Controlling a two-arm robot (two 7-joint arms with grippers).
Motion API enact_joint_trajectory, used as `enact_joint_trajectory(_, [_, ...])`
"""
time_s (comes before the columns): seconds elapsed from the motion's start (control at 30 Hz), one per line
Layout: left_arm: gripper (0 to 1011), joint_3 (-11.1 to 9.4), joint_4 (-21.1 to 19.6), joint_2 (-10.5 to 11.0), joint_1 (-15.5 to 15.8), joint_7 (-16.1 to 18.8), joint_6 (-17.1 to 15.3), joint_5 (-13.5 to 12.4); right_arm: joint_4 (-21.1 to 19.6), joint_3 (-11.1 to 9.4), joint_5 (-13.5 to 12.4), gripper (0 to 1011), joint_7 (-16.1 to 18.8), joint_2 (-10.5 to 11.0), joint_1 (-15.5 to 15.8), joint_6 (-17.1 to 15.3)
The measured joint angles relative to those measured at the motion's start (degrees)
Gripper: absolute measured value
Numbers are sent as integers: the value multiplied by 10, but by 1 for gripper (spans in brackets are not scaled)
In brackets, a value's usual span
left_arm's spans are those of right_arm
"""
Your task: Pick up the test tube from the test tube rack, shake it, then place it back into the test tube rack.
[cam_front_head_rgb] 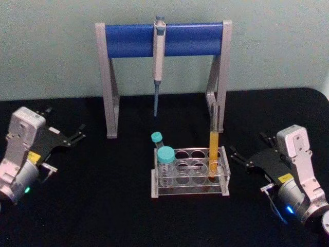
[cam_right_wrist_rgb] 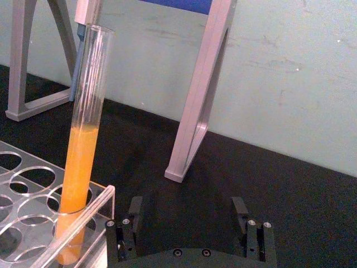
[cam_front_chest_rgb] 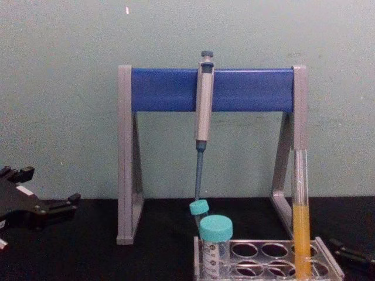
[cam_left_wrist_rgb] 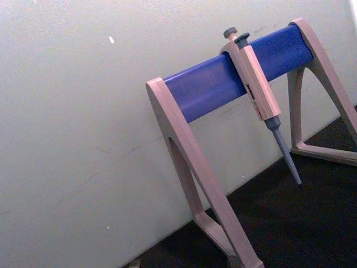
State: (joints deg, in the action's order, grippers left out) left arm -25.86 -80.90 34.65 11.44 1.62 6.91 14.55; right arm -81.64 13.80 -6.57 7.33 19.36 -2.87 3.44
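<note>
- Head view: test tube rack [cam_front_head_rgb: 191, 181] sits centre on the black worktop [cam_front_head_rgb: 103, 206], in front of the grey-and-blue pipette stand [cam_front_head_rgb: 164, 38]. Test tube [cam_front_head_rgb: 213, 154] with orange-yellow liquid stands upright in a hole at the rack's right end, back row. Two teal-capped tubes [cam_front_head_rgb: 165, 163] at the rack's left end; the rear one leans. A pipette [cam_front_head_rgb: 159, 62] hangs from the stand's blue bar.
- Head view: left gripper [cam_front_head_rgb: 77, 137] hovers at the left, well apart from the rack, fingers spread, holding nothing. Right gripper [cam_front_head_rgb: 240, 158] sits at the right, near the rack's right end but not touching it, fingers apart, nothing held.
- Left wrist view: pipette stand [cam_left_wrist_rgb: 223, 78] and hanging pipette [cam_left_wrist_rgb: 259, 92] against the pale wall, black worktop [cam_left_wrist_rgb: 301, 223] below.
- Right wrist view: right gripper [cam_right_wrist_rgb: 189, 215] wide open, both fingers [cam_right_wrist_rgb: 134, 212] clear of everything. Test tube [cam_right_wrist_rgb: 81, 151] stands in an end hole of the rack [cam_right_wrist_rgb: 44, 195], slightly tilted in this picture, liquid filling roughly the lower half. Stand leg [cam_right_wrist_rgb: 195, 111] behind.
- Chest view: test tube [cam_front_chest_rgb: 301, 216] upright at the rack's [cam_front_chest_rgb: 269, 257] right end, taller than the capped tubes [cam_front_chest_rgb: 215, 243] at the left. Left gripper [cam_front_chest_rgb: 58, 206] at the left edge, open and empty. Dark tip of the right gripper [cam_front_chest_rgb: 351, 254] at the lower right, beside the rack.
</note>
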Motion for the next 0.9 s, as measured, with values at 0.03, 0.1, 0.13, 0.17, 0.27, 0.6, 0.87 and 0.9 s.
enact_joint_trajectory(0.03, [1001,0,0,0,0,0,0,0,0,0,0,1000,0,0,0,0])
enact_joint_trajectory(0.1, [1001,0,0,0,0,0,0,0,0,0,0,1000,0,0,0,0])
enact_joint_trajectory(0.13, [1001,0,0,0,0,0,0,0,0,0,0,1000,0,0,0,0])
enact_joint_trajectory(0.17, [1001,0,0,0,0,0,0,0,0,0,0,1000,0,0,0,0])
enact_joint_trajectory(0.27, [1001,0,0,0,0,0,0,0,-1,0,0,1000,0,0,0,0])
enact_joint_trajectory(0.6, [1001,0,0,0,0,0,0,0,-1,0,-1,1000,0,1,0,0])
enact_joint_trajectory(0.87, [1001,0,0,0,0,0,0,0,-1,0,-1,1000,0,0,0,0])
enact_joint_trajectory(0.9, [1001,0,0,0,0,0,0,0,-1,0,-1,1000,0,0,0,0])
